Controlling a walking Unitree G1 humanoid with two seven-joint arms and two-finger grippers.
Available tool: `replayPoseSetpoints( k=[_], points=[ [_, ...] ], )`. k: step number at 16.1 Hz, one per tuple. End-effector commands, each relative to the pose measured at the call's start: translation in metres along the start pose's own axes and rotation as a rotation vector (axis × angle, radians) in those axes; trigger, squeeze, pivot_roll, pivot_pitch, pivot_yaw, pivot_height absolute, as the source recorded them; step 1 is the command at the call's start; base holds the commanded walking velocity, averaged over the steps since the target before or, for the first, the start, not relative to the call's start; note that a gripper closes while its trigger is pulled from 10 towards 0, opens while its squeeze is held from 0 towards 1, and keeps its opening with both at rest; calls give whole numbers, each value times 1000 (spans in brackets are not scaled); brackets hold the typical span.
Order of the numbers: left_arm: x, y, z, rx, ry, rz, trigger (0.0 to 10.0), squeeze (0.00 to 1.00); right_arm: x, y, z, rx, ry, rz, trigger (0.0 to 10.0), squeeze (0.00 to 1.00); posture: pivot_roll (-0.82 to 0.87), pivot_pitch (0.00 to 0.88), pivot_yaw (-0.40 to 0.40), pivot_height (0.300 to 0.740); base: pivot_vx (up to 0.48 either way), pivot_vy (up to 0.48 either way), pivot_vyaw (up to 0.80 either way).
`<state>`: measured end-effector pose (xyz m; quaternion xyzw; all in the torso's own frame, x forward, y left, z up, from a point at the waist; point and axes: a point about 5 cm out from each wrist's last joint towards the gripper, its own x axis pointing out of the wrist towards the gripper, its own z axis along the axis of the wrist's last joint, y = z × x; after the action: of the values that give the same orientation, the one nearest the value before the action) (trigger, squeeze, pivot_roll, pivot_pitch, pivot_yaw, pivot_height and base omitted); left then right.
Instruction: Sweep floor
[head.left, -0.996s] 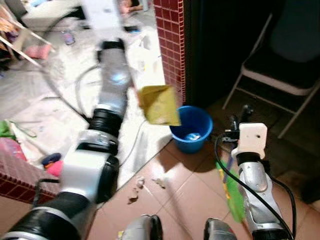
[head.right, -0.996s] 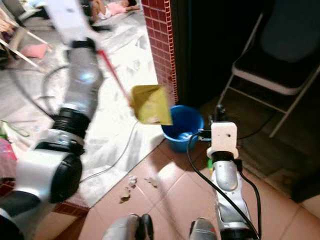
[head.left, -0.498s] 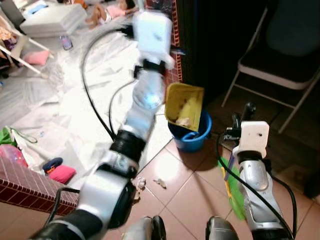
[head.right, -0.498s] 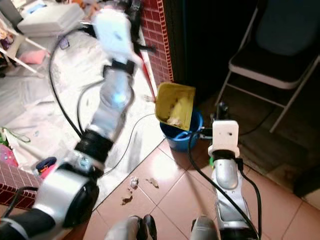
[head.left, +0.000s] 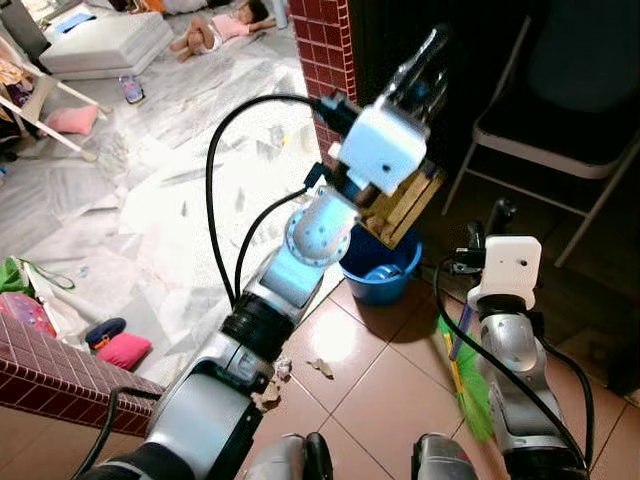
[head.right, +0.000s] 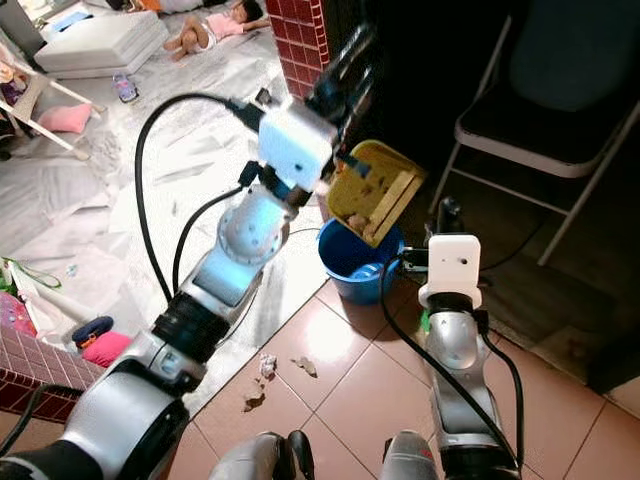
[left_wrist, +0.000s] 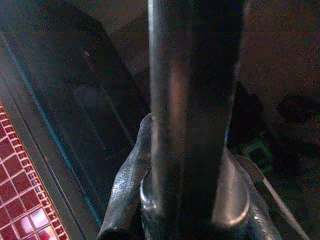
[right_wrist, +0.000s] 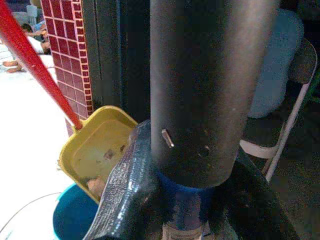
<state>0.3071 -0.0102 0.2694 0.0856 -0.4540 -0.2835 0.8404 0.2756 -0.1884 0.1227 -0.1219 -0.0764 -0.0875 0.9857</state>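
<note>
My left gripper (head.right: 345, 62) is raised high in front of the brick pillar, shut on the red handle (right_wrist: 35, 65) of a yellow dustpan (head.right: 375, 200). The pan hangs tilted over a blue bucket (head.right: 350, 262), with bits of debris lying at its lower edge. In the left wrist view a dark pole (left_wrist: 192, 100) runs between the fingers. My right gripper (head.left: 490, 228) stands just right of the bucket. It is shut on the dark handle (right_wrist: 210, 90) of a broom whose green bristles (head.left: 470, 395) rest on the tiles.
Scraps of litter (head.left: 320, 367) lie on the tiles in front of me. A red brick pillar (head.left: 335, 40) stands behind the bucket and a folding chair (head.left: 560, 130) is at the right. White marble covers the floor to the left, where a person (head.left: 215, 30) lies far back. A low brick wall (head.left: 60, 370) is near left.
My left arm has swung the dustpan from the left to above the bucket and tipped it. The right arm and broom have barely moved.
</note>
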Motion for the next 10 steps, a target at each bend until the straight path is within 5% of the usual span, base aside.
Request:
replayPoseSetpoints(
  k=[1, 8, 10],
  points=[
    [4, 11, 15, 78, -95, -16, 10000, 0, 1, 4, -2, 10, 13, 12, 10000, 0, -111, 111, 208, 740, 0, 0, 0],
    [0, 24, 18, 179, -121, -39, 10000, 0, 7, 4, 0, 7, -1, 33, 10000, 0, -111, 100, 181, 740, 0, 0, 0],
    [14, 46, 28, 172, -128, 69, 10000, 0, 11, 4, 1, 4, -6, 43, 10000, 0, -106, 87, 163, 740, 0, 0, 0]
  ],
)
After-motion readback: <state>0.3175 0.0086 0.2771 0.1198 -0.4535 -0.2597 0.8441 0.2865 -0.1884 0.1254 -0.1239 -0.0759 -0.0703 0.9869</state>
